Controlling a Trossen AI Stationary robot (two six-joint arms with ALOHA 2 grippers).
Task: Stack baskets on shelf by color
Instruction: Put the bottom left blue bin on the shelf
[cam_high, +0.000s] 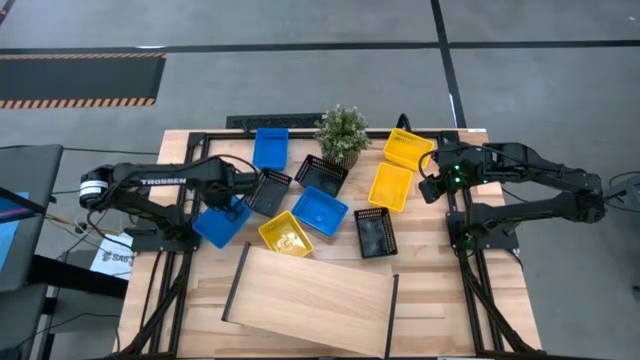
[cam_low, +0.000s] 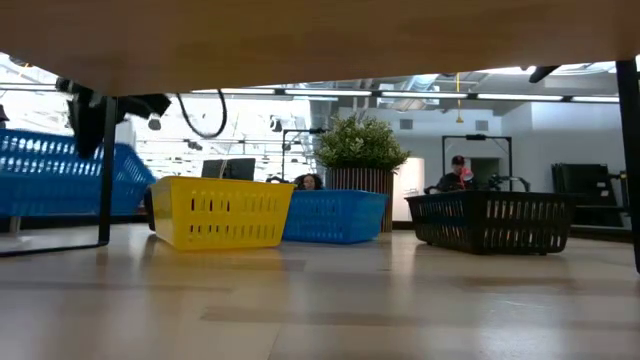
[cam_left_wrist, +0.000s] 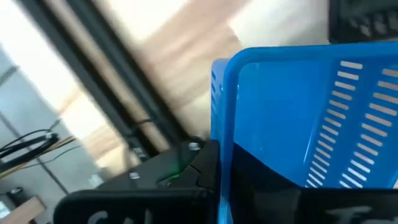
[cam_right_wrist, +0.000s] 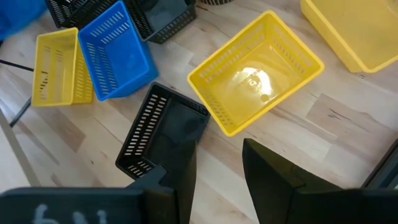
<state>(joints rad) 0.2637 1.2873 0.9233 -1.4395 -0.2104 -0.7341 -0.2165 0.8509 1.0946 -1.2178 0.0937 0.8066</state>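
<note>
A potted green plant (cam_high: 342, 135) stands near the far edge of the planked wooden counter (cam_high: 430, 290), its pot ribbed and dark in the low view. Beyond the counter lies a grey floor with a hazard-striped mat (cam_high: 80, 78). In the room behind, a seated person (cam_low: 455, 175) shows at a desk.

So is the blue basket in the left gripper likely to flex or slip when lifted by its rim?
Probably stiff: the blue basket looks like moulded plastic with a rolled rim. Likely light, given its slotted walls. The left gripper is shut on one wall only, so it may hang tilted and could slip.
</note>
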